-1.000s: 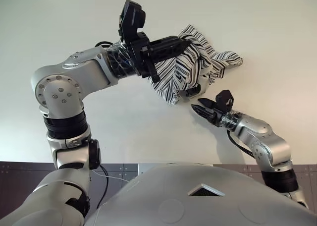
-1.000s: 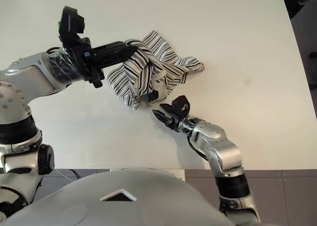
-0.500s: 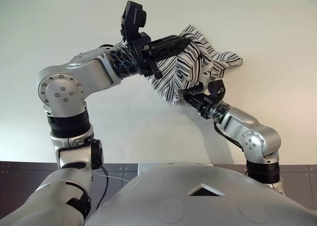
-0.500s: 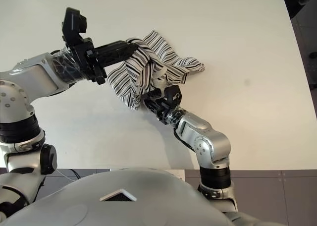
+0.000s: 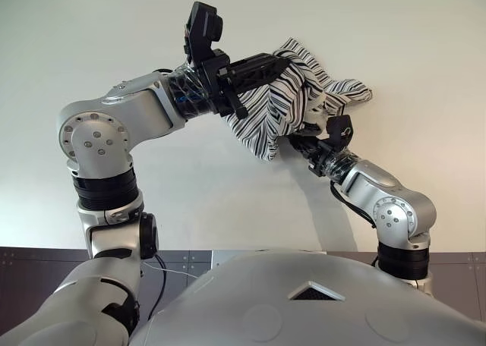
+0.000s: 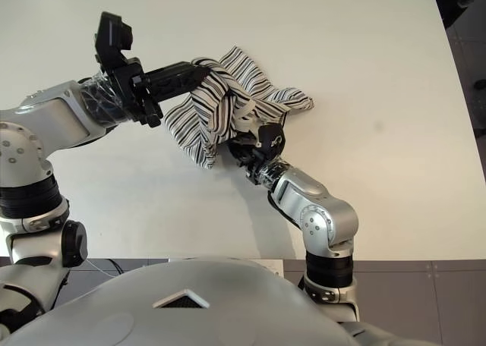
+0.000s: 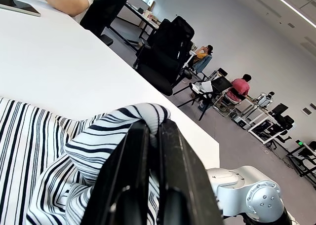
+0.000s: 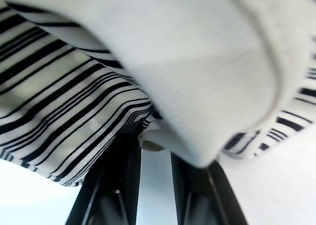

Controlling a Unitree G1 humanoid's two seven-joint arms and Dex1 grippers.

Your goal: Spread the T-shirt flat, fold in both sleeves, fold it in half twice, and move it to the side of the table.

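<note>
Left hand: clamped tight on a fold of the striped T-shirt, with the fabric bulging out past the fingertips. It holds the bunch raised off the white surface, much as it did a second ago.

T-shirt: still crumpled, far-middle of the surface. The upper part hangs from the left hand and a lobe trails down onto the surface toward the robot's right. Not spread at all.

Right hand: the main change. A second ago it sat clear of the shirt, nearer the robot. It has since closed in and its tips are now at the lower hanging edge of the bunch. In the wrist view its fingers stand a narrow gap apart with bare surface showing between them. Cloth drapes over the tips, but I cannot be sure any lies between them yet.

Reading: probably a second grip being set up, so the two hands can pull the shirt apart. The spreading step is barely begun and all the folds are still to come.
</note>
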